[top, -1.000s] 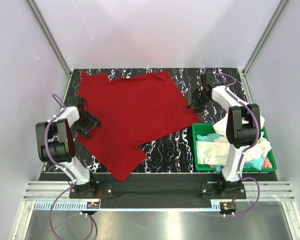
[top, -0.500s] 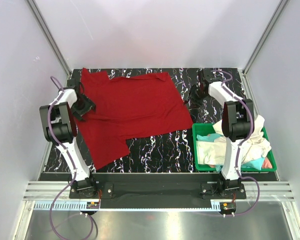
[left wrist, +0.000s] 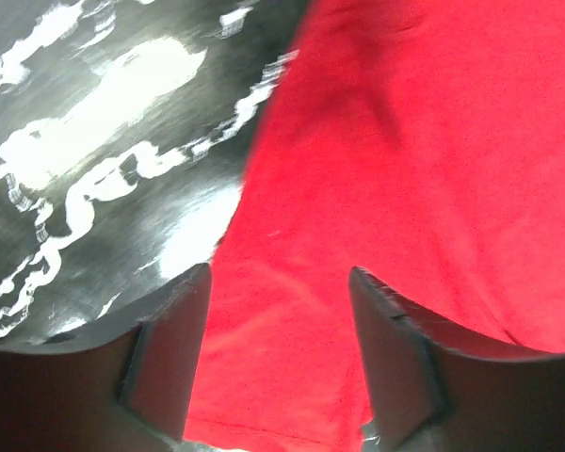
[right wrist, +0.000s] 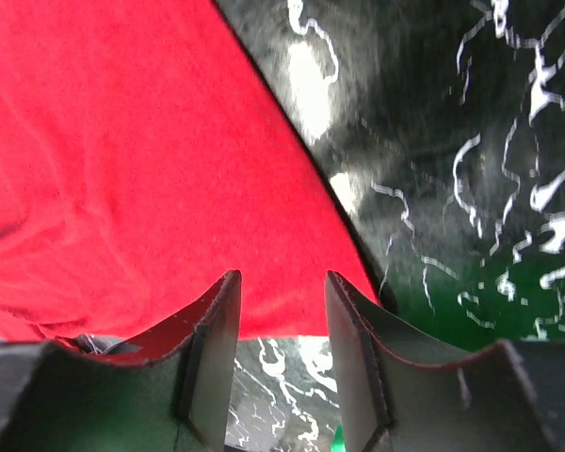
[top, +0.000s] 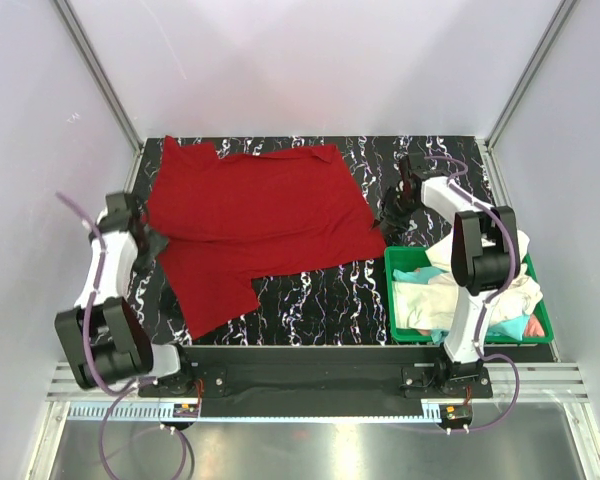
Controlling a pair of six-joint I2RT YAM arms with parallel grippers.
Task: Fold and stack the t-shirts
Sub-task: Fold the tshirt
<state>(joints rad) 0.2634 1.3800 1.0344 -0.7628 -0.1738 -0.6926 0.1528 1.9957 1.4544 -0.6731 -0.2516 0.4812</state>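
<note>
A large deep red t-shirt (top: 255, 220) lies spread on the black marbled table (top: 320, 300), its near left part hanging toward the front. My left gripper (top: 148, 240) is open at the shirt's left edge, with red cloth (left wrist: 358, 188) showing between its fingers. My right gripper (top: 392, 215) is open over the shirt's right corner (right wrist: 169, 169), jaws apart with nothing in them. Cream-white (top: 500, 270), teal and pinkish shirts are heaped in the green bin (top: 405, 262).
The green bin stands at the near right, beside the right arm's base. White walls with metal posts enclose the table on three sides. A metal rail (top: 310, 385) runs along the near edge.
The left arm swung outward to the left and upward; the shirt's left part now lies narrower. The right gripper moved slightly nearer, to the shirt's right corner.
</note>
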